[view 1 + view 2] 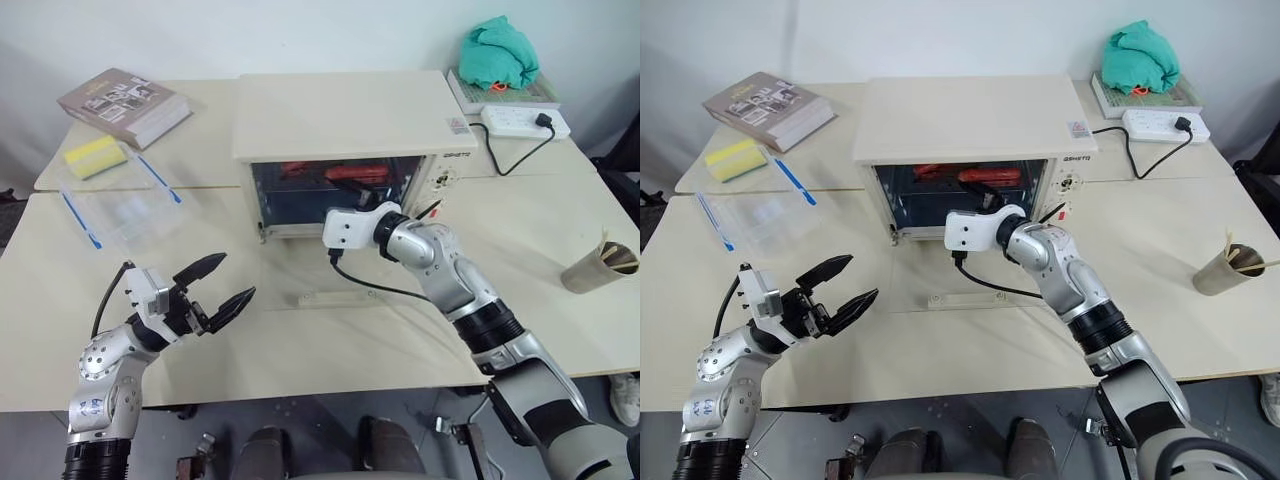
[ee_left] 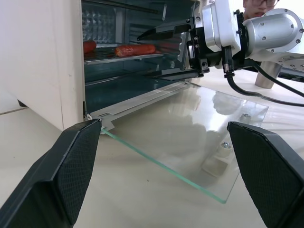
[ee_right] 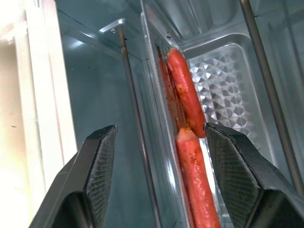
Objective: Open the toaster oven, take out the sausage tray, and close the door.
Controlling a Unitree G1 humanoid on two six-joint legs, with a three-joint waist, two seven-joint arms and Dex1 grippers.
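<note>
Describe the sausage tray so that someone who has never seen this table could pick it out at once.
Find the large cream-white boxy toaster oven on the beige table; its glass door lies folded down flat. Inside, on the upper rack, sits the shallow silvery metal sausage tray, the only thing there holding long red sausages.

The toaster oven (image 1: 970, 130) carries small black brand lettering above its knobs, too small to make out.

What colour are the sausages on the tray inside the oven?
Red-orange, with darker browned patches. The sausages show best in the right wrist view, lying on the silvery sausage tray.
</note>
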